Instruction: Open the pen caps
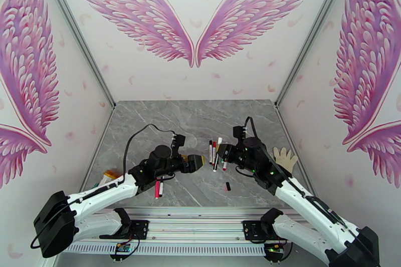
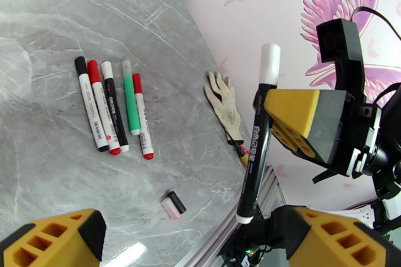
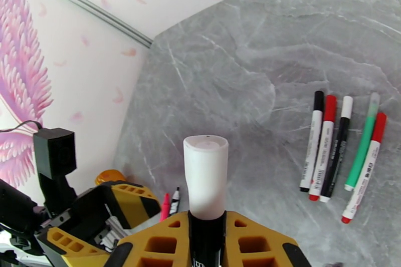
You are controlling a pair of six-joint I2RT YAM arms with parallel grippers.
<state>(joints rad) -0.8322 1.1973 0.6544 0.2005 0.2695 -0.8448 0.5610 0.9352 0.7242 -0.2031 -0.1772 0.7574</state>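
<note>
Grey marble-look table (image 1: 200, 117) in a booth w/ white walls painted w/ big pink wings (image 1: 135, 7). My right pincer (image 3: 206, 233) is clamped on a black pen (image 2: 255, 148), held above the table, w/ its white cap (image 3: 205, 175) sticking out past my fingers. My left pincer (image 1: 195, 162) is spread wide, close to that pen; can't tell if touching. Five capped pens (image 3: 341, 150) lie in a row on the table. Two loose caps (image 2: 174, 204) lie together, apart from the row, nearer the front edge.
</note>
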